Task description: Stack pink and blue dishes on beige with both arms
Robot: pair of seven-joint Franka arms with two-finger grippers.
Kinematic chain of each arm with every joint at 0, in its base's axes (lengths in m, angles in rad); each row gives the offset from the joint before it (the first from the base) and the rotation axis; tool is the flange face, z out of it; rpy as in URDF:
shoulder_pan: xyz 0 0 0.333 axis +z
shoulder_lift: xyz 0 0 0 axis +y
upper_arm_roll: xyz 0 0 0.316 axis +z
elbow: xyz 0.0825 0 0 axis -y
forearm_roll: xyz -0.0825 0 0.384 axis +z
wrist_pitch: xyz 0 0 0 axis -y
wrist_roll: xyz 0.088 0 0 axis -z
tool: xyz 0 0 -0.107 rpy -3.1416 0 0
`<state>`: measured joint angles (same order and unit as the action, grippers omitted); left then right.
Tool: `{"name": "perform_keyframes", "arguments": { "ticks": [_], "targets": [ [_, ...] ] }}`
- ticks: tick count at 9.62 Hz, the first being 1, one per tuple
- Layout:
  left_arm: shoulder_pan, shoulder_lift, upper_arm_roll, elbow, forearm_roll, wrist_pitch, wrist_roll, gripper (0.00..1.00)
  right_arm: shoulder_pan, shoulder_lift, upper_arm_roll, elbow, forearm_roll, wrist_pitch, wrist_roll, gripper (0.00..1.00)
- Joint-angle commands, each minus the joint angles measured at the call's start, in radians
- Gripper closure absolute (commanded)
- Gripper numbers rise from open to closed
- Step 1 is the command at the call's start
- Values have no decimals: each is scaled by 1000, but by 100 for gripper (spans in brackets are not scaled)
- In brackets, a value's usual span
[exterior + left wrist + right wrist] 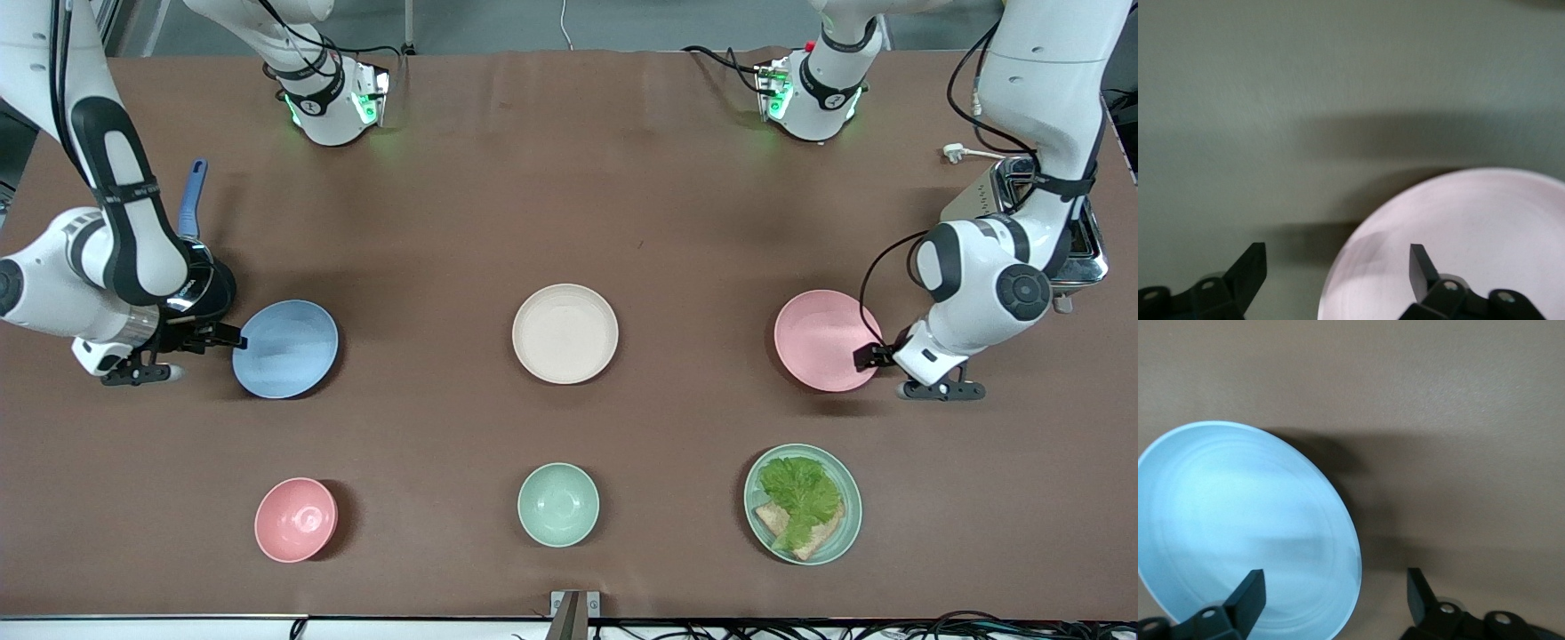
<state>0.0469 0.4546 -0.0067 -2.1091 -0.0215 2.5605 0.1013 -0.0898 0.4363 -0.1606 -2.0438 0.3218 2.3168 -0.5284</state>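
Both open: left gripper straddles pink plate rim, right gripper blue plate.

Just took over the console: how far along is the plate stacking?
Nothing is stacked: the beige plate sits bare mid-table. In hand: the right claw is open astride the blue plate's rim, and the left claw is open at the pink plate's rim. Left: grip, lift, stack both.

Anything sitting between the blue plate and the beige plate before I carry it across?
Nothing. In the front view the stretch of brown table between the blue plate and the beige plate is bare.
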Motion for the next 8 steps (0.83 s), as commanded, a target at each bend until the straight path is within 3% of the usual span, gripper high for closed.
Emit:
{"name": "perform_keyframes", "arguments": {
  "ticks": [1, 2, 6, 7, 8],
  "targets": [
    [4, -30, 4, -81, -17, 17, 17, 51, -8, 25, 4, -13, 68, 32, -79, 22],
    [5, -28, 4, -87, -15, 14, 20, 96, -10, 33, 3, -30, 101, 50, -129, 26],
    [7, -91, 1, -83, -15, -104, 21, 100, -10, 45, 3, -44, 132, 50, -145, 48],
    [7, -106, -4, -83, -15, -126, 20, 100, -11, 45, 3, -44, 134, 50, -145, 71],
    [7, -141, -16, -81, -15, -153, 18, 100, -13, 47, 3, -42, 146, 50, -145, 85]
  ]
}}
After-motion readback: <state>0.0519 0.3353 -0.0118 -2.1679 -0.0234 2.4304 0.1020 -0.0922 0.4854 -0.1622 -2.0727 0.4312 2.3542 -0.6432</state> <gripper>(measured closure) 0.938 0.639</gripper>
